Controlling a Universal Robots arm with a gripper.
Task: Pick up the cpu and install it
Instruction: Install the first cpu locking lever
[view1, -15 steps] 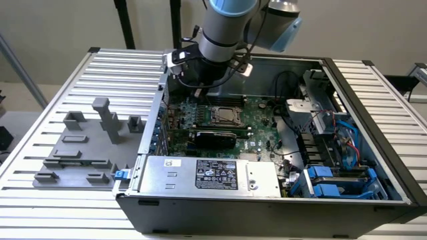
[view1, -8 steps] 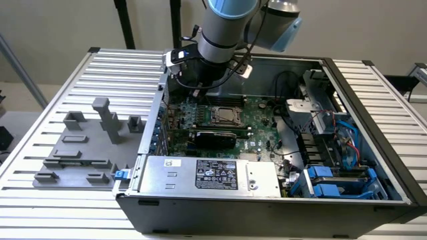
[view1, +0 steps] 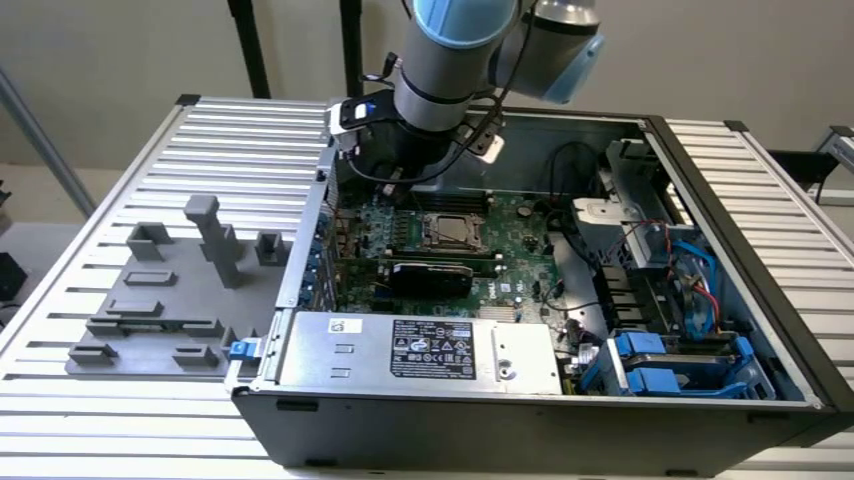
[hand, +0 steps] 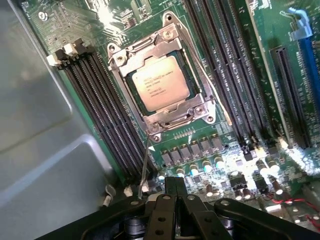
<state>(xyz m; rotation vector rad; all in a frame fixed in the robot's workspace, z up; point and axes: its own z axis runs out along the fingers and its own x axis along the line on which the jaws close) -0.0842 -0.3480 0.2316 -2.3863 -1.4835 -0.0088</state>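
- Cpu (hand: 159, 83) lies flat inside the motherboard socket (hand: 161, 75), its silvery top facing up and the printed marking readable; the metal frame surrounds it on all sides, so by the look of it the chip is already seated where the task wants it.
- In the exterior view the same socket (view1: 449, 230) sits near the middle of the green motherboard (view1: 521, 235), inside the open computer case (view1: 534, 400) resting on the ribbed surface (view1: 107, 390).
- Claw (hand: 176, 192) is clenched, its two black fingers pressed together with nothing between them; it hangs above the board, apart from the chip, so the cpu is not being held.
- The arm (view1: 447, 60) reaches down into the case at its far edge, towards the corner on the exterior view's left, which keeps the wrist camera looking at the socket.
- Memory slots (hand: 107, 115) run alongside the socket, empty and dark; the socket's thin lever (hand: 216, 95) lies along the frame's edge, though whether it is latched I cannot tell.
- Grey fixture blocks (view1: 167, 290) stand on the surface beside the case on the exterior view's left; no chip can be made out among them.
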